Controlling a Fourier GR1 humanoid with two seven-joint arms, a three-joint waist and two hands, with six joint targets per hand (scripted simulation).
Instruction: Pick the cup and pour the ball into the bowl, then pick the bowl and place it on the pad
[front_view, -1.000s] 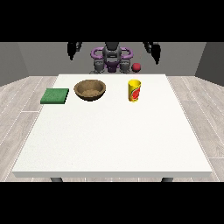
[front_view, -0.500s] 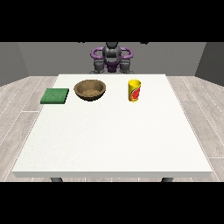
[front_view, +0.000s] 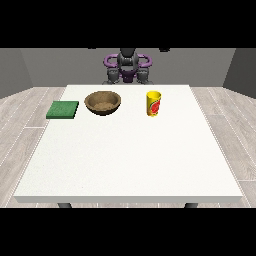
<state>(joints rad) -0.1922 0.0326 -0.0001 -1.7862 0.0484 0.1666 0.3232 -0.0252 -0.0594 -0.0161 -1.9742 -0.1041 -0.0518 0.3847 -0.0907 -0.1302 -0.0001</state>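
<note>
Cup: yellow with a red mark on its side, standing upright on the desk, to the right of the bowl and well apart from it; nothing holds it.
Hands: neither shows over the desk; at the very top edge of the view two small dark bits appear, too little to tell what they are, so whether the hands are open or closed cannot be told.
Robot: small at the far edge of the desk, behind the bowl and to its right; grey body with purple rings at the hips.
Ball: cannot be seen; whether it lies inside the cup cannot be told from this view.
Bowl: brown, wooden-looking, round, sitting upright on the far half of the desk; its inside looks bare.
Pad: green, flat, square, lying just to the left of the bowl, near it but not touching, close to the desk's left edge.
Desk: large, white; the whole stretch nearer the camera than the bowl carries nothing.
Floor: pale wood planks on both sides of the desk.
</note>
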